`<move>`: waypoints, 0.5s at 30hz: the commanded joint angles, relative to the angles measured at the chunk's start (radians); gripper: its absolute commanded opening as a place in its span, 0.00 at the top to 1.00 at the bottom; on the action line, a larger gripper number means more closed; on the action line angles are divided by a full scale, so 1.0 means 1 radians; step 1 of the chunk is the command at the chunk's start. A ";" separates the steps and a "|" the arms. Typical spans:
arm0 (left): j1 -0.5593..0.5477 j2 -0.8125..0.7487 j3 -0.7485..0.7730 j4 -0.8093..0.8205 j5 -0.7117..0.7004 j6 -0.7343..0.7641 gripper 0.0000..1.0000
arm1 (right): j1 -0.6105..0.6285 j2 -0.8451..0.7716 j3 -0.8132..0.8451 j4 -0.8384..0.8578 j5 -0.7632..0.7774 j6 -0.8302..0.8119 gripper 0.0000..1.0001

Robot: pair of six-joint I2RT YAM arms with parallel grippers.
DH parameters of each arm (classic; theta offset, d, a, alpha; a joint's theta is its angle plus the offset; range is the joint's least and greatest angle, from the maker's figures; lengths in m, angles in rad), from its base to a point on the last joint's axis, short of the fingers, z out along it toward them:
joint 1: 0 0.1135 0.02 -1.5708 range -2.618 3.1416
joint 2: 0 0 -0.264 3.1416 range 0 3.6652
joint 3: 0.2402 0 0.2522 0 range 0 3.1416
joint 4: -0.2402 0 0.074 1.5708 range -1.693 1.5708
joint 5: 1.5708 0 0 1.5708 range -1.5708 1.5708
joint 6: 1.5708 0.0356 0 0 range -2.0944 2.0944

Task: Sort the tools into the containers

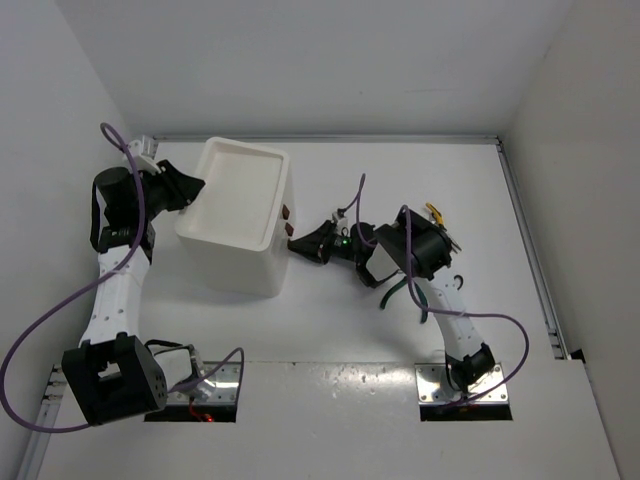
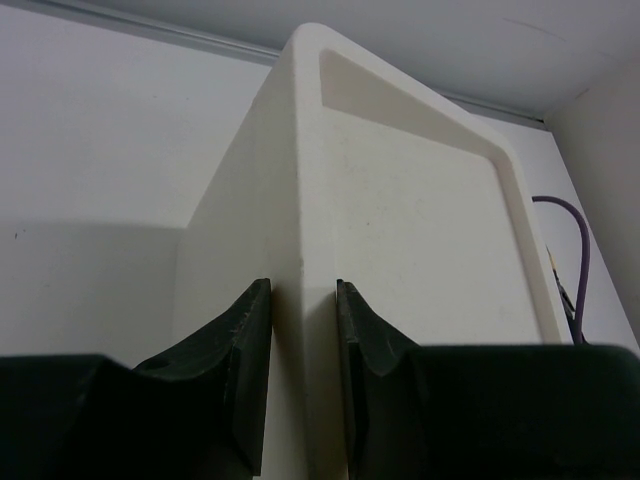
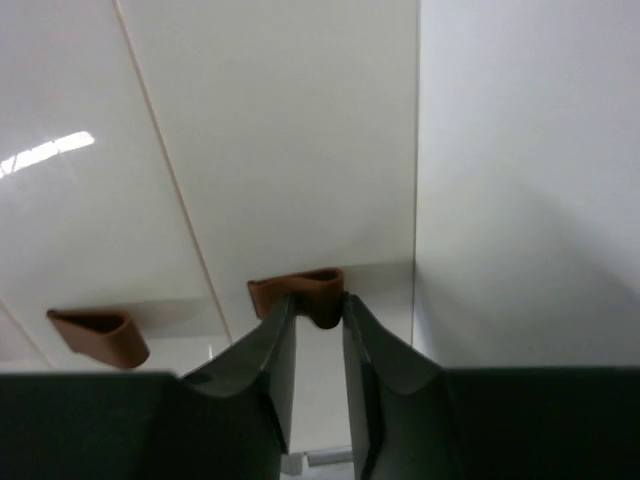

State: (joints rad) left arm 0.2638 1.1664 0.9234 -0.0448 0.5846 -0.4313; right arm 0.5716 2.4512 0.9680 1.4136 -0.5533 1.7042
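Observation:
The tall white drawer box [image 1: 240,215] stands left of centre, its tray top empty. My left gripper [image 1: 195,200] is shut on the box's left rim; in the left wrist view the fingers [image 2: 250,340] pinch the white wall [image 2: 400,200]. My right gripper [image 1: 300,243] is at the box's drawer front, shut on a reddish-brown knob [image 3: 318,290]. A second knob [image 3: 95,335] shows beside it. Yellow-handled pliers [image 1: 435,212] and green-handled pliers [image 1: 395,290] lie by the right arm. A black curved piece [image 1: 458,282] lies near them. The wrenches are hidden.
The drawers look closed in the right wrist view. Two other knobs [image 1: 289,220] show on the box's right face. White walls enclose the table on the left, back and right. Purple cables loop over both arms.

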 commanded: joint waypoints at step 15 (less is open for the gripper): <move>0.032 0.022 -0.097 -0.171 -0.041 -0.014 1.00 | -0.107 -0.125 -0.112 0.059 -0.014 -0.055 1.00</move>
State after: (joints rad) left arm 0.2806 1.1515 0.9119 -0.0296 0.5819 -0.4500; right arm 0.5217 2.3905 0.8948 1.3834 -0.5697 1.7016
